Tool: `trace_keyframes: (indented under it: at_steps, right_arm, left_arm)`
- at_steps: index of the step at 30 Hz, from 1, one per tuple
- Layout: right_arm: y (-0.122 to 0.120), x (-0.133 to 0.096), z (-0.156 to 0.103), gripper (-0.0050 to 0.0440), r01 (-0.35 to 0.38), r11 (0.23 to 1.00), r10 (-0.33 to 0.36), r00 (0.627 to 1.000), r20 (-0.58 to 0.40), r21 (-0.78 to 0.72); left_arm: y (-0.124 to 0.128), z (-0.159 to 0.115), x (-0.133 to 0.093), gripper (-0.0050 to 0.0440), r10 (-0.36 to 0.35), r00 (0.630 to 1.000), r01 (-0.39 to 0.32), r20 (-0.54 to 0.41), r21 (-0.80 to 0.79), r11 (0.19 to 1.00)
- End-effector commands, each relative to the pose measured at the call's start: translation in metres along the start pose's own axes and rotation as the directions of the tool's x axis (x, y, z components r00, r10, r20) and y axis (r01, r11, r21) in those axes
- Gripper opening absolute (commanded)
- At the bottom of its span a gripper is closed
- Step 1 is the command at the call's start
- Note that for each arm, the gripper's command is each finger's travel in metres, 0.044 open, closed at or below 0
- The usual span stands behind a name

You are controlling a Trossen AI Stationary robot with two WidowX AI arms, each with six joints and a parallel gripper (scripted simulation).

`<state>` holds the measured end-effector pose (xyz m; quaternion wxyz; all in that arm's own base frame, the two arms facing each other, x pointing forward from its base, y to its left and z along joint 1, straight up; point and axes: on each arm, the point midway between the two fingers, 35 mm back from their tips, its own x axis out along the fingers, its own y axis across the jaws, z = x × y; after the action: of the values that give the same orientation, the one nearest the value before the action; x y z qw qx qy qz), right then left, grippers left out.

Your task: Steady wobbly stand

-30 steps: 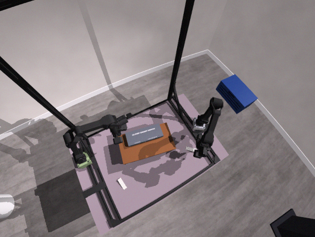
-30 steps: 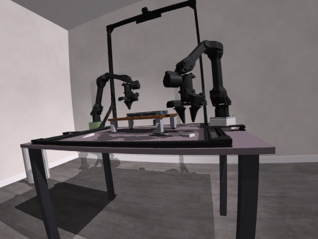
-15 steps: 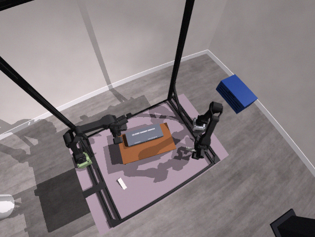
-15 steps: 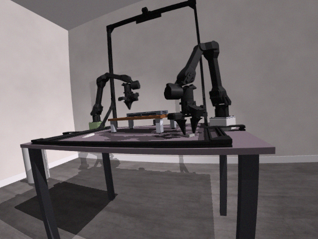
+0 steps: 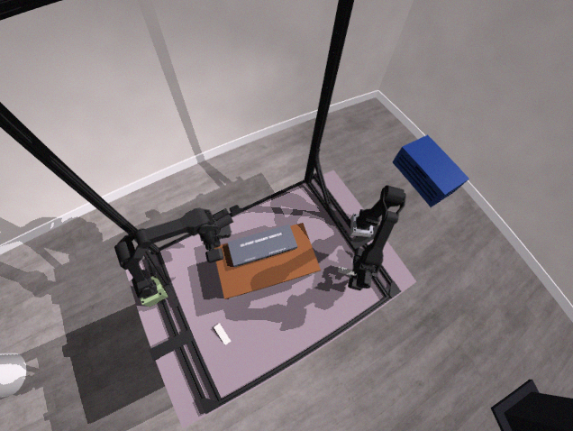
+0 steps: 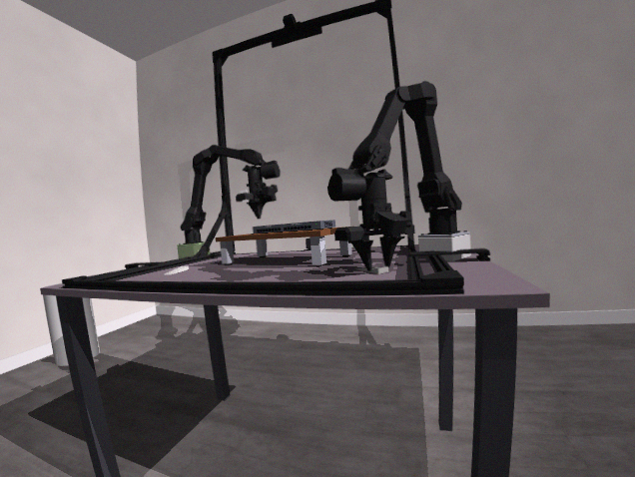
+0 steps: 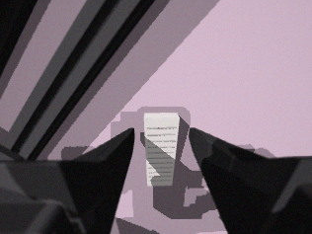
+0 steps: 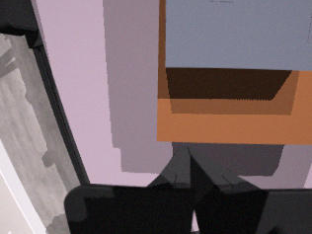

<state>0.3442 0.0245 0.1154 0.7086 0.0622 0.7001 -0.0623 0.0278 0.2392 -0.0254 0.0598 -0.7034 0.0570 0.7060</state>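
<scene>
From where I stand, taking the clock from the top view with the orange stand (image 5: 282, 275) (image 6: 277, 236) (image 8: 222, 129) at its centre, the network switch (image 5: 262, 246) (image 6: 295, 227) (image 8: 237, 36) lies flat on the board, towards 12 o'clock. Pale legs hold the board above the table (image 5: 273, 352) (image 6: 492, 281); I can't tell whether it is truly level.

Out at 3 o'clock, apart from the stand, the left gripper (image 5: 350, 274) (image 6: 378, 268) (image 7: 162, 132) points down with its jaws moderately wide. A ridged white wedge (image 5: 346, 270) (image 6: 379, 269) (image 7: 161, 147) lies on the table between its fingers, ungripped, with a gap on either side.

At 9 o'clock, the right gripper (image 5: 213, 254) (image 6: 258, 216) (image 8: 186, 153) hangs above table height by the board's end, jaws pinched together on nothing. A second wedge (image 5: 222, 334) (image 6: 176, 269) rests at 7 o'clock, well apart from both grippers.

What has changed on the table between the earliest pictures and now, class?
The left gripper has come down, its open fingers now either side of a wedge. Nothing was gripped or released. The stand, switch and right gripper look unmoved.
</scene>
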Motion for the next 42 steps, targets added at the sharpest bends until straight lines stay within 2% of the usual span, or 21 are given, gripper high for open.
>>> trace_keyframes:
  at_steps: [1,4,5,21,22,42]
  right_arm:
    - [0.0000,0.0000,0.0000,0.0000,0.000,1.000,0.000,1.000,0.000,0.000]
    - [0.0000,0.0000,0.0000,0.0000,0.000,1.000,0.000,1.000,0.000,0.000]
    - [0.0000,0.0000,0.0000,0.0000,0.000,1.000,0.000,1.000,0.000,0.000]
    - [0.0000,0.0000,0.0000,0.0000,0.000,1.000,0.000,1.000,0.000,0.000]
    - [0.0000,0.0000,0.0000,0.0000,0.000,1.000,0.000,1.000,0.000,0.000]
    - [0.0000,0.0000,0.0000,0.0000,0.000,1.000,0.000,1.000,0.000,0.000]
  left_arm:
    - [0.0006,-0.0005,0.0013,0.0241,0.004,1.000,-0.004,-0.004,-0.005,1.000]
    - [0.0006,-0.0005,0.0013,0.0241,0.004,1.000,-0.004,-0.004,-0.005,1.000]
    - [0.0007,-0.0006,0.0093,0.0241,0.004,1.000,-0.004,-0.004,-0.005,1.000]
    - [0.0007,-0.0006,0.0093,0.0241,0.004,1.000,-0.004,-0.004,-0.005,1.000]
    - [-0.0009,0.0000,0.0065,0.0000,-0.005,1.000,0.005,0.000,0.000,1.000]
    - [-0.0009,0.0000,0.0065,0.0000,-0.005,1.000,0.005,0.000,0.001,1.000]
